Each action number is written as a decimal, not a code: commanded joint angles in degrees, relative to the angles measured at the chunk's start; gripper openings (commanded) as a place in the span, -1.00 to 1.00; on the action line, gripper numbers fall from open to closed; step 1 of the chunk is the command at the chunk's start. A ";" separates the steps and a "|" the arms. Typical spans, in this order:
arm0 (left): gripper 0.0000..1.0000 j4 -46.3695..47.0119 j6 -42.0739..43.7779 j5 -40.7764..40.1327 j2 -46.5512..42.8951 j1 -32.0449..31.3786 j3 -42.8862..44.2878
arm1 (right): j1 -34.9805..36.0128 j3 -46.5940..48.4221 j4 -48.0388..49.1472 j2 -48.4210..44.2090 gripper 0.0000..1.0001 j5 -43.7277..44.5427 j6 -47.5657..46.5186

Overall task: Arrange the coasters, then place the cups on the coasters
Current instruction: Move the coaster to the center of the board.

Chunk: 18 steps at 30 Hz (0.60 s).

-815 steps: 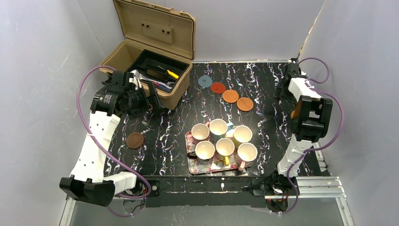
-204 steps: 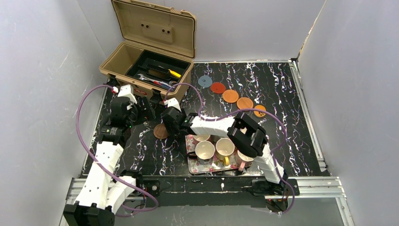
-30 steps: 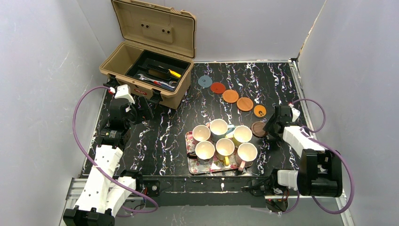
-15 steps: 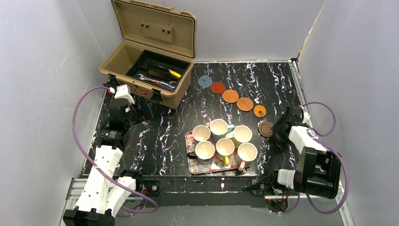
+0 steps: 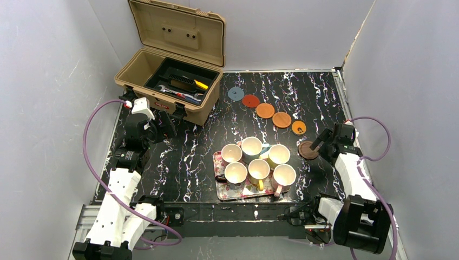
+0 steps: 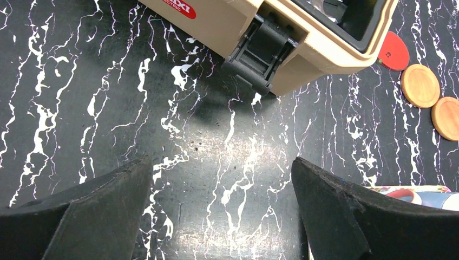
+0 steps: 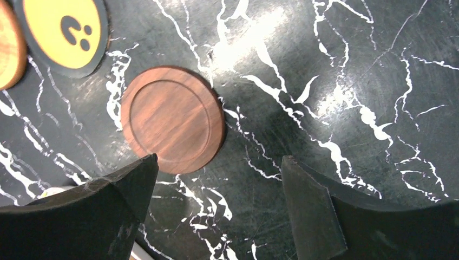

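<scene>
Six coasters lie in a slanting row: blue-grey (image 5: 235,93), red (image 5: 250,101), orange (image 5: 264,110), light wood (image 5: 281,119), yellow-orange (image 5: 298,127) and dark brown (image 5: 309,150). In the right wrist view the dark brown coaster (image 7: 172,120) lies flat on the table, just beyond my right gripper (image 7: 219,162). That gripper (image 5: 323,145) is open and holds nothing. Six cups (image 5: 258,169) stand close together on the floral tray (image 5: 219,189). My left gripper (image 5: 165,129) is open and empty over bare table (image 6: 222,168) near the toolbox.
An open tan toolbox (image 5: 168,81) with tools stands at the back left, and its latch (image 6: 262,51) faces my left gripper. White walls close in the left, right and back sides. The tray's corner (image 6: 417,190) shows by the left gripper's right finger.
My right gripper has opened, let go of the dark brown coaster and drawn back to the right. The coaster now lies at the near end of the row. The left arm has not moved.
</scene>
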 commanded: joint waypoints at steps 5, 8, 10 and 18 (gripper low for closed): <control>0.97 -0.77 -0.16 0.62 -1.44 -0.09 -0.53 | 3.48 1.58 -5.31 -3.40 0.97 -1.93 0.64; 0.97 -0.78 -0.19 0.65 -1.59 -0.09 -0.53 | 7.33 2.06 -6.71 -2.05 0.97 1.35 2.30; 0.96 -0.77 -0.23 0.63 -1.58 -0.08 -0.60 | 10.36 2.18 -7.13 -1.11 0.97 3.60 3.66; 0.97 -0.90 -0.10 0.18 -1.96 -0.05 -0.60 | 19.51 1.24 -6.22 2.92 0.97 6.73 8.00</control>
